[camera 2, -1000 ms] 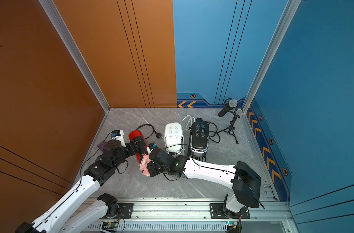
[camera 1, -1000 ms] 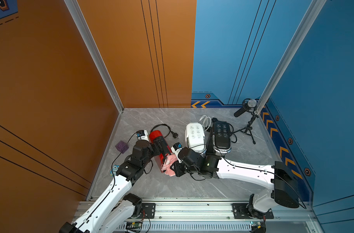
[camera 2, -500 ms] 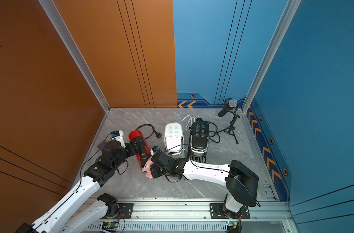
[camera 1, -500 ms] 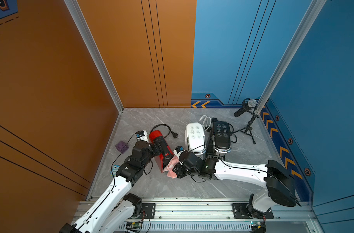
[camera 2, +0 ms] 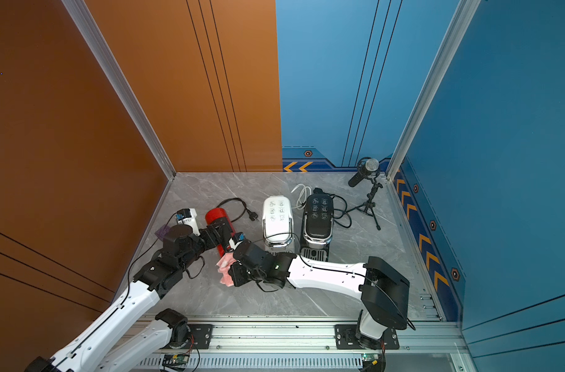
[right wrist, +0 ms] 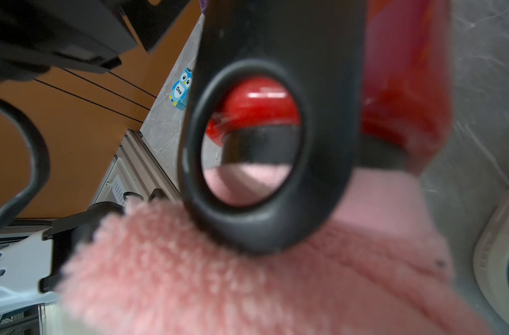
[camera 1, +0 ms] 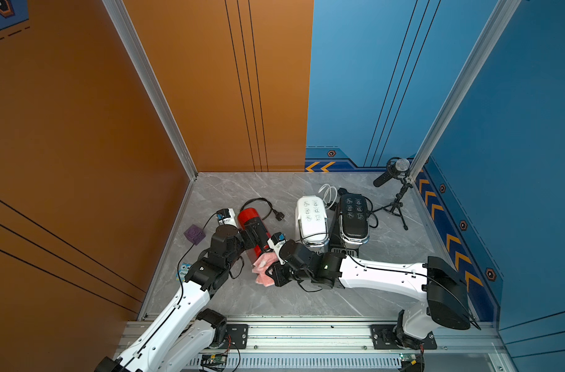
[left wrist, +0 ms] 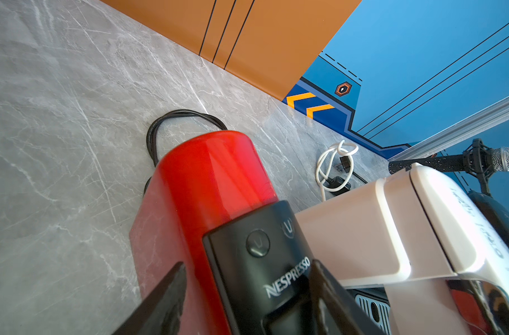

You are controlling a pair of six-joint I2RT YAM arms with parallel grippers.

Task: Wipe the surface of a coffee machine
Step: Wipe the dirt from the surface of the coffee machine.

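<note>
Sliding nearer the rail, the right gripper (camera 1: 270, 273) stays clamped on the pink cloth (camera 1: 261, 261), which touches the front of the red coffee machine (camera 1: 247, 216) beside the white machine (camera 1: 310, 219). The left gripper (left wrist: 247, 278) clasps its black head.

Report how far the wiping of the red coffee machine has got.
Done: the right gripper has the cloth pinched, and the left gripper seems clamped across the red machine to steady it. In hand: the cloth is low at the machine's near end. Left: the top and sides, as no view shows which faces are already wiped.
</note>
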